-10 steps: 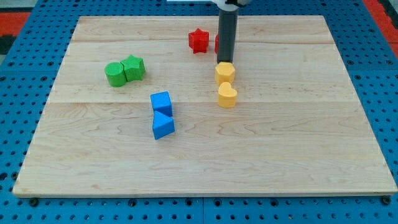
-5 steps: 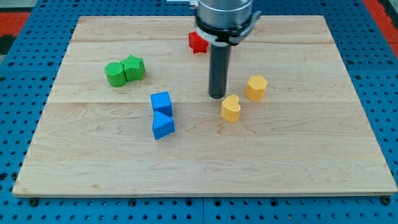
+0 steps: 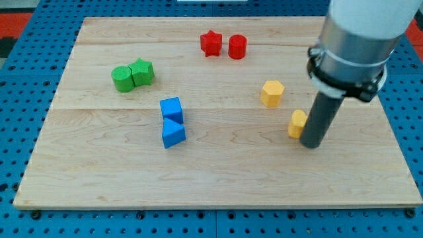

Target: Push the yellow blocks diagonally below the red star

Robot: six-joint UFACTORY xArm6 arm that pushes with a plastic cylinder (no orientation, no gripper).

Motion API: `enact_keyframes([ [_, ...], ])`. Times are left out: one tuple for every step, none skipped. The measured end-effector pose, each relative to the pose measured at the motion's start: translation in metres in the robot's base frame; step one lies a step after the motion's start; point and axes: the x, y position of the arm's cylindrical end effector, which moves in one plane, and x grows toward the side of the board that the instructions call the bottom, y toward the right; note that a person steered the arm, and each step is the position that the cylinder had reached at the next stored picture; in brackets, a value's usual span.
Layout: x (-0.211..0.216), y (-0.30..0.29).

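Observation:
The red star (image 3: 211,43) lies near the view's top, with a red cylinder (image 3: 237,47) touching distance to its right. A yellow hexagonal block (image 3: 271,93) sits below and to the right of them. A second yellow block (image 3: 297,123) lies further down and right, half hidden behind my rod. My tip (image 3: 311,143) rests on the board right against that block's right side, below and to the right of the yellow hexagon.
Two green blocks (image 3: 132,75) sit together at the view's left. Two blue blocks (image 3: 172,121) are stacked one below the other left of centre. The board's right edge (image 3: 390,119) is well away from the rod.
My tip moved from left of the yellow blocks across to the right and down. The lower yellow block slid right. The hexagonal one stayed put over the last half second.

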Motion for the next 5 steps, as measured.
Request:
enact_keyframes([
  [-0.031,-0.017],
  [-0.034,-0.034],
  [-0.062,-0.053],
  [-0.075,-0.117],
  [-0.110,-0.115],
])
